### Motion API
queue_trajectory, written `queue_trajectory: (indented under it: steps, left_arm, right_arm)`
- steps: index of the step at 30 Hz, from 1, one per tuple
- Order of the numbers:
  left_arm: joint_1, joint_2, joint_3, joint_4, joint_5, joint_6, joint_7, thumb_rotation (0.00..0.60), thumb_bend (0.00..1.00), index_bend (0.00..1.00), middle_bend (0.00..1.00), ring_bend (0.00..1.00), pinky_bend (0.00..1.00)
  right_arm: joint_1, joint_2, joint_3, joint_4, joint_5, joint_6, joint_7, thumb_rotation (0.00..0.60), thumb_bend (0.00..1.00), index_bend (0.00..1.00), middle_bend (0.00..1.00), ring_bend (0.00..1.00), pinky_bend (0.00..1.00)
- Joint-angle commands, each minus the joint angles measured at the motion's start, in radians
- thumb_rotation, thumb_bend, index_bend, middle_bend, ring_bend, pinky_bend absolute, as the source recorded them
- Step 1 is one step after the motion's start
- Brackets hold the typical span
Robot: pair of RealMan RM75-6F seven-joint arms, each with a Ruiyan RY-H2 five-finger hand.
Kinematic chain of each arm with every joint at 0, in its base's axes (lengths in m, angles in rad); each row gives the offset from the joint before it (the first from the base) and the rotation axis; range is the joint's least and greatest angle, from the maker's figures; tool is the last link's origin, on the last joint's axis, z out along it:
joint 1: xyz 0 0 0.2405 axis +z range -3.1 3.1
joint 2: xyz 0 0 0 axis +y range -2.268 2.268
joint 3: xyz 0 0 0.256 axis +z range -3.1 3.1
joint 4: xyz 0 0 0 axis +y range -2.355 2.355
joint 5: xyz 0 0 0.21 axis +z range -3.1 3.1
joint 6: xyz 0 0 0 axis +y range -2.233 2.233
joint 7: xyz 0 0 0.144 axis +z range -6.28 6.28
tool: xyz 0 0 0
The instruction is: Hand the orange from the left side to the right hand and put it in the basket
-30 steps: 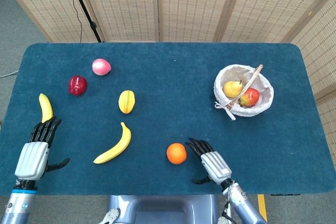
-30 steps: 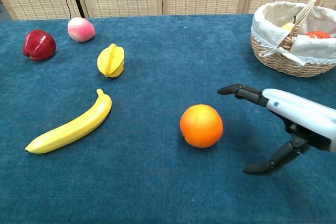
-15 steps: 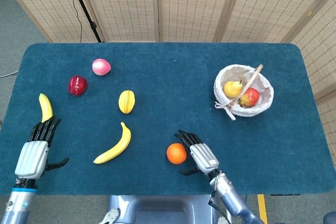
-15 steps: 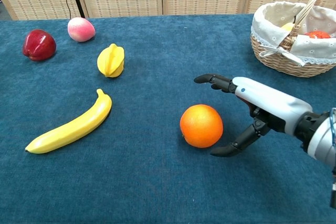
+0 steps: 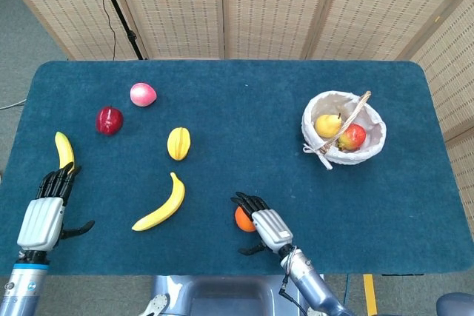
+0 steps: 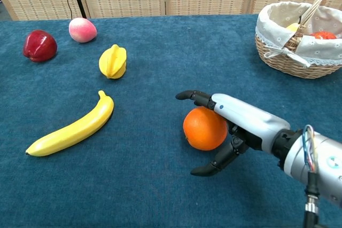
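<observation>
Right hand [image 6: 235, 132] reaches over the orange [image 6: 204, 128] near the front edge of the table [image 5: 244, 101], fingers [image 6: 193, 96] arched above the fruit and thumb curled low on its near side. Palm and fruit look to be touching, yet the fingertips stand clear of the peel, so the hand is spread around the orange rather than clamped on it. From the head view the same hand [image 5: 261, 222] covers part of the orange [image 5: 242, 218], which sits on the blue cloth.

Left hand [image 5: 46, 209] hovers at the table's left edge, fingers apart and holding nothing, just below a small banana [image 5: 64, 150]. A larger banana [image 6: 73, 127] lies left of the orange, with a yellow starfruit [image 6: 113, 61] beyond it. A red apple [image 6: 39, 45] and a pink peach [image 6: 82, 29] sit further back. The basket [image 6: 278, 57] stands well apart at the right, holding a pear [image 5: 326, 124] and another apple [image 5: 353, 136].
</observation>
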Motion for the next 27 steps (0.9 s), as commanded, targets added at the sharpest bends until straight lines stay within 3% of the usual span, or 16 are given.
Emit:
queue_trajectory:
  steps: [1,3,5,7,9,12,19,27]
  left_arm:
    - [0.003,0.004,-0.004,0.0,0.001,-0.001,-0.006,0.6,0.05,0.06,0.0,0.0,0.0]
    - [0.005,0.007,-0.006,0.001,0.0,-0.003,-0.01,0.6,0.05,0.06,0.0,0.0,0.0]
    - [0.006,0.008,-0.009,0.001,-0.001,-0.007,-0.014,0.6,0.05,0.06,0.0,0.0,0.0]
    - [0.007,0.01,-0.011,0.0,0.0,-0.011,-0.018,0.6,0.05,0.06,0.0,0.0,0.0]
    - [0.008,0.012,-0.013,0.0,0.0,-0.013,-0.023,0.6,0.05,0.06,0.0,0.0,0.0]
    - [0.01,0.014,-0.016,0.003,-0.003,-0.016,-0.025,0.6,0.05,0.06,0.0,0.0,0.0]
    - [0.01,0.017,-0.023,0.005,-0.01,-0.034,-0.036,0.6,0.05,0.06,0.0,0.0,0.0]
    - [0.009,0.016,-0.028,0.009,-0.018,-0.05,-0.039,0.6,0.05,0.06,0.0,0.0,0.0]
  right_arm:
    - [0.006,-0.025,-0.003,0.036,0.022,-0.018,0.019,0.6,0.0,0.02,0.0,0.0,0.06]
    - [0.008,-0.04,-0.002,0.061,0.029,-0.024,0.039,0.6,0.0,0.08,0.03,0.04,0.12]
    - [0.006,-0.061,0.002,0.092,0.019,-0.018,0.086,0.6,0.0,0.22,0.15,0.17,0.25]
    - [-0.003,-0.083,0.011,0.118,0.0,0.0,0.154,0.6,0.0,0.44,0.35,0.38,0.46]
    - [-0.011,-0.101,0.016,0.146,-0.02,0.021,0.214,0.6,0.01,0.59,0.5,0.52,0.59]
    - [-0.025,-0.128,0.017,0.2,-0.053,0.062,0.277,0.6,0.08,0.73,0.64,0.66,0.7]
    - [-0.046,-0.138,0.026,0.231,-0.083,0.139,0.281,0.6,0.11,0.75,0.67,0.7,0.73]
    - [-0.061,-0.047,0.022,0.216,-0.166,0.258,0.089,0.6,0.11,0.75,0.67,0.7,0.73]
